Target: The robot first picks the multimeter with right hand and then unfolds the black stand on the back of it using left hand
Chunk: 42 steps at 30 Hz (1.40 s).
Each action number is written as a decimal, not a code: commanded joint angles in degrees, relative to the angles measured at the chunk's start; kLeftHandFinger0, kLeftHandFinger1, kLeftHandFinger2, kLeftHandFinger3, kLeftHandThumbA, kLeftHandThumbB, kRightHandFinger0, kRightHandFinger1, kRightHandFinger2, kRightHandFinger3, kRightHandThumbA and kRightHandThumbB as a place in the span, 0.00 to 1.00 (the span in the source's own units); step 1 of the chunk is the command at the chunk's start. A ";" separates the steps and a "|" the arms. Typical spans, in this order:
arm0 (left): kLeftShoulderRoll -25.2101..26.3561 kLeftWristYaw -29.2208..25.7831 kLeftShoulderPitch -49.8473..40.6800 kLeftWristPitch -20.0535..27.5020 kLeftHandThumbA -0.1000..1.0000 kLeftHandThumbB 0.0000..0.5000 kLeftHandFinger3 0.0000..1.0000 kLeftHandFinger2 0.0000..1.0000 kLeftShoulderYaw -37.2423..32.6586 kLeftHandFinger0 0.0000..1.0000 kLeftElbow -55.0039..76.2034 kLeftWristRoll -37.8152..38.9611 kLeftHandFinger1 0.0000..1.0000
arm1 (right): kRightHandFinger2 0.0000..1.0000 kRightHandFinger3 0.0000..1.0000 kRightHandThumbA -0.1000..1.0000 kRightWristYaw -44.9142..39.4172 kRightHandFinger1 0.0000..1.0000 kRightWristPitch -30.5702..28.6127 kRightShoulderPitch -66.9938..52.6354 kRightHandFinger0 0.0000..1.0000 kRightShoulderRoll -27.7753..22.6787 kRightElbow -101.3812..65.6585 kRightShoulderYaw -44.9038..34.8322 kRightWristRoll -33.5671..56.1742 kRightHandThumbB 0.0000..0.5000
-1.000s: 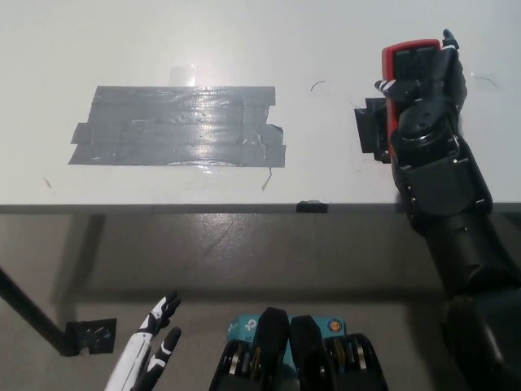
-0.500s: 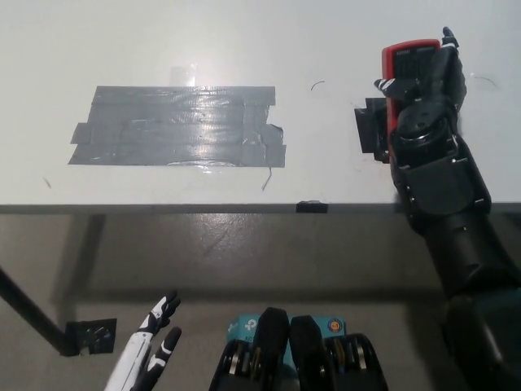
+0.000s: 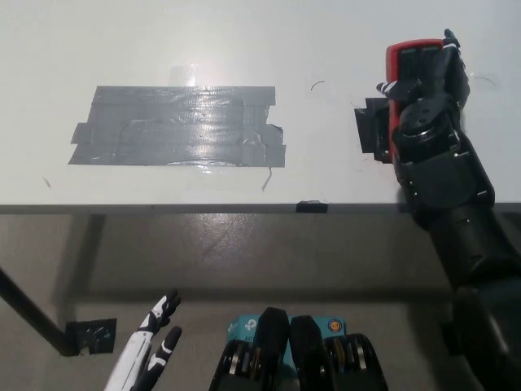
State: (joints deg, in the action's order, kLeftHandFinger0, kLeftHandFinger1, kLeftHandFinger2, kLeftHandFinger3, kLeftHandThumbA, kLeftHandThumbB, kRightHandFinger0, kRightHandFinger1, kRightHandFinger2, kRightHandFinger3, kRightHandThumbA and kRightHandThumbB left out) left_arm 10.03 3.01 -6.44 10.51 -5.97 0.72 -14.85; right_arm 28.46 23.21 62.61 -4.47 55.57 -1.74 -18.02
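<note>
Looking down from the head view, you see your black right hand lying over the red multimeter at the desk's far right, fingers open over its body, so its red top end, left side and part of its dark face show. A black piece sits just left of the hand's wrist. Your white left hand hangs below the desk edge, well apart, fingers loosely spread, holding nothing.
</note>
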 commanded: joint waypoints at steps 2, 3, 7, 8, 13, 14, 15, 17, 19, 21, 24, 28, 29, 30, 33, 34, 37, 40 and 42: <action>0.96 0.06 0.35 1.50 1.00 0.24 1.00 1.00 0.07 1.00 1.67 -0.27 1.00 | 0.85 1.00 0.49 4.07 0.75 -0.20 6.62 0.76 -1.41 1.04 -1.52 1.26 0.65; 0.96 0.11 0.37 1.49 1.00 0.23 1.00 1.00 0.09 1.00 1.69 -0.12 1.00 | 0.65 1.00 0.34 4.24 0.52 -0.45 6.47 0.50 -1.49 0.68 -2.03 1.63 0.62; 1.06 -0.01 0.62 1.86 1.00 0.22 1.00 1.00 0.25 1.00 1.50 -0.04 1.00 | 0.36 0.91 0.13 4.35 0.17 -3.18 4.77 0.15 -0.65 -4.93 -5.30 4.24 0.59; 1.06 -0.02 0.60 1.80 1.00 0.22 1.00 1.00 0.29 1.00 1.52 -0.02 1.00 | 0.32 0.93 0.13 4.30 0.13 -3.81 4.71 0.10 -0.54 -5.21 -5.58 4.42 0.58; 1.03 -0.06 0.69 2.21 1.00 0.22 1.00 1.00 0.28 1.00 1.08 0.14 1.00 | 0.26 0.82 0.25 3.89 0.07 -3.21 4.36 0.04 -1.33 -7.94 -2.32 0.99 0.53; 1.03 -0.05 0.74 2.15 1.00 0.24 1.00 1.00 0.23 1.00 1.06 0.04 1.00 | 0.22 1.00 0.22 4.18 0.01 -3.38 4.23 0.00 -1.18 -8.85 -2.41 1.04 0.54; 1.02 -0.09 0.81 1.98 1.00 0.24 1.00 1.00 0.14 1.00 1.05 -0.30 1.00 | 0.22 1.00 0.16 4.94 0.00 -4.27 3.94 0.00 -0.69 -10.41 -3.18 1.73 0.54; 1.04 -0.08 0.93 2.05 1.00 0.24 1.00 1.00 0.02 1.00 1.05 -0.47 1.00 | 0.18 1.00 0.11 5.57 0.00 -6.32 3.26 0.00 -0.25 -12.34 -4.22 2.72 0.57; 1.11 0.33 0.83 1.05 1.00 0.24 1.00 1.00 -0.04 1.00 1.62 -0.45 1.00 | 0.12 0.73 0.08 4.22 0.01 -7.07 2.01 0.00 0.37 -16.16 -5.95 4.97 0.56; 1.05 0.24 0.87 1.47 1.00 0.24 1.00 1.00 -0.08 1.00 1.39 -0.41 1.00 | 0.05 0.26 0.08 1.51 0.00 -6.13 0.94 0.00 0.69 -19.87 -7.61 7.55 0.52; 1.06 0.49 0.85 0.84 1.00 0.26 1.00 1.00 -0.13 1.00 1.74 -0.37 1.00 | 0.38 0.26 0.00 -3.13 0.05 -7.76 -2.56 0.00 2.93 -29.89 -11.40 14.60 0.48; 1.33 0.76 0.51 0.66 1.00 0.27 1.00 1.00 -0.17 1.00 1.59 -0.24 1.00 | 0.56 0.70 0.00 -10.42 0.20 -6.59 -7.31 0.00 6.93 -41.88 -17.28 27.52 0.35; 1.40 0.63 0.50 1.04 1.00 0.26 1.00 1.00 -0.15 1.00 1.27 -0.33 1.00 | 0.62 0.85 0.00 -12.27 0.24 -6.52 -8.44 0.00 7.76 -44.26 -18.22 30.58 0.37; 1.34 0.51 0.53 1.54 1.00 0.26 1.00 1.00 -0.12 1.00 0.83 -0.09 1.00 | 0.61 0.78 0.00 -14.07 0.23 -5.93 -9.37 0.00 8.33 -46.29 -18.75 33.03 0.37; 1.29 0.46 0.38 1.13 1.00 0.25 1.00 1.00 0.00 1.00 0.84 -0.10 1.00 | 0.54 0.57 0.00 -16.09 0.14 -3.25 -10.91 0.00 10.96 -51.09 -21.11 39.73 0.37; 1.34 0.41 0.21 1.46 1.00 0.24 1.00 1.00 -0.01 1.00 0.82 -0.10 1.00 | 0.53 0.55 0.00 -16.81 0.13 -1.78 -11.73 0.00 11.61 -52.96 -21.44 41.56 0.36; 1.24 0.20 0.24 1.64 1.00 0.24 1.00 1.00 0.16 1.00 0.40 0.08 1.00 | 0.63 0.61 0.00 -20.04 0.16 0.67 -13.85 0.00 13.64 -57.71 -22.80 49.30 0.24; 1.11 0.05 -1.34 2.00 1.00 0.21 1.00 1.00 0.13 1.00 0.78 0.23 1.00 | 0.65 0.97 0.00 -18.98 0.25 3.72 -17.36 0.00 14.57 -62.29 -21.79 62.06 0.20; 1.13 0.10 -0.89 1.94 1.00 0.21 1.00 1.00 0.23 1.00 0.81 0.39 1.00 | 0.67 0.95 0.00 -17.55 0.28 3.72 -18.41 0.00 13.59 -63.42 -20.13 69.29 0.24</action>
State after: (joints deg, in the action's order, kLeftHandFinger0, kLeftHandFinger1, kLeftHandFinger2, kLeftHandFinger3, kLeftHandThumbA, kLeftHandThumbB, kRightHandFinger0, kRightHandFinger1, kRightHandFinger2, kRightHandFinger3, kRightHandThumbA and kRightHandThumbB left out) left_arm 10.05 3.07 -6.02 10.26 -6.02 -0.27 -14.92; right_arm 21.58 24.42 42.13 6.16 15.15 -20.58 8.20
